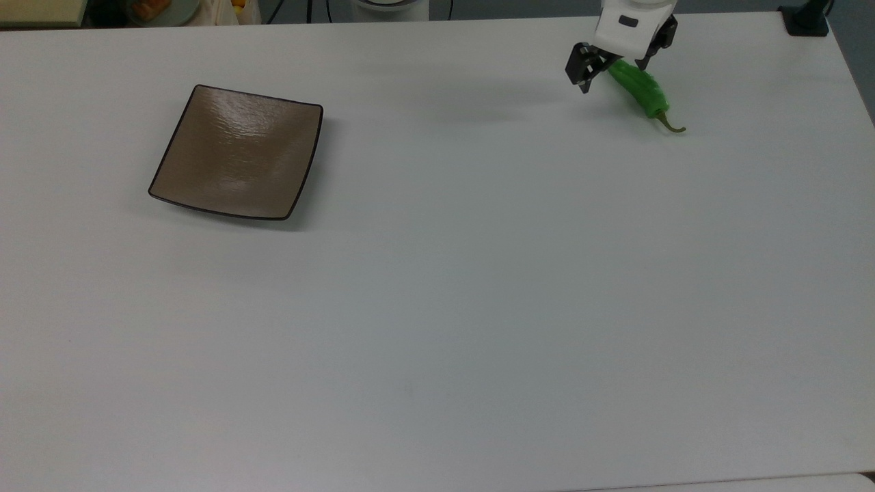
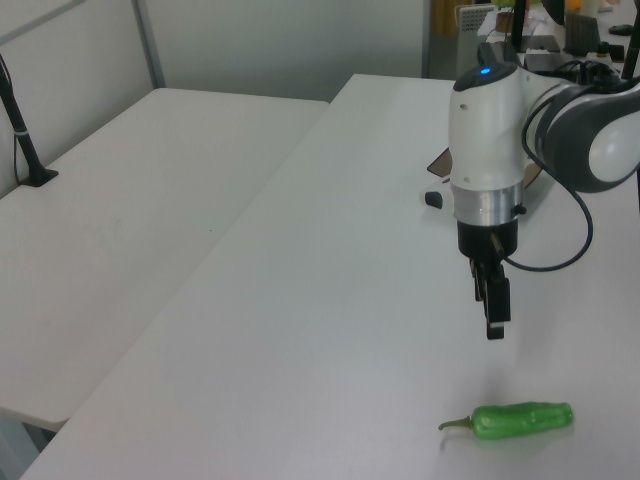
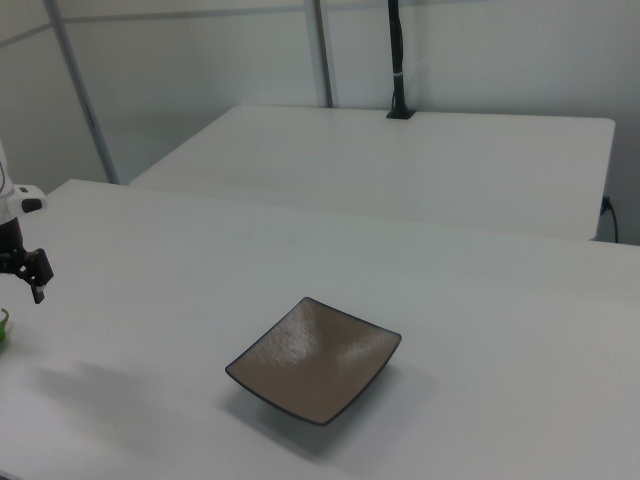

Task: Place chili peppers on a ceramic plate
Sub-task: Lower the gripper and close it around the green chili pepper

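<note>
The green chili pepper point(image 1: 644, 89) lies on the white table at the top view's far right, stem toward the lower right. In the left view the chili pepper point(image 2: 522, 420) rests near the bottom edge. My gripper point(image 1: 612, 74) is open and hovers over the pepper's stemless end, holding nothing. In the left view the gripper point(image 2: 494, 312) hangs above the table, short of the pepper. The square brown ceramic plate point(image 1: 239, 154) sits far off at the top view's left, bare. The right view shows the plate point(image 3: 315, 360) in the middle and the gripper point(image 3: 28, 272) at the left edge.
A black post base point(image 1: 806, 20) stands at the table's far right corner in the top view. A second white table point(image 2: 130, 230) adjoins on the left view's left, with a black pole point(image 2: 25, 150) on it. Clutter point(image 1: 150, 8) lies beyond the far edge.
</note>
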`<action>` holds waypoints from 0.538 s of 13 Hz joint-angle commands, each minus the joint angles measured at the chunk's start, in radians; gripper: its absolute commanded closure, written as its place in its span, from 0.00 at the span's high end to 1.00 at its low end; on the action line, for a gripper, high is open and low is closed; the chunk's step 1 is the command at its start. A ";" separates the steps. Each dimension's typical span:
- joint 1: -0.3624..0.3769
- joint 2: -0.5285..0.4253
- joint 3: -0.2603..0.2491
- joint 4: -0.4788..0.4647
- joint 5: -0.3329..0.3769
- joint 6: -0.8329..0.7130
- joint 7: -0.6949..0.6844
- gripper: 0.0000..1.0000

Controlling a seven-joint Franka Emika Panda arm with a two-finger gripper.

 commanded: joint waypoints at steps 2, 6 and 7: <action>0.037 0.026 0.019 -0.014 0.023 0.095 0.064 1.00; 0.059 0.054 0.050 -0.014 0.023 0.126 0.075 1.00; 0.060 0.069 0.051 -0.017 0.023 0.144 0.089 1.00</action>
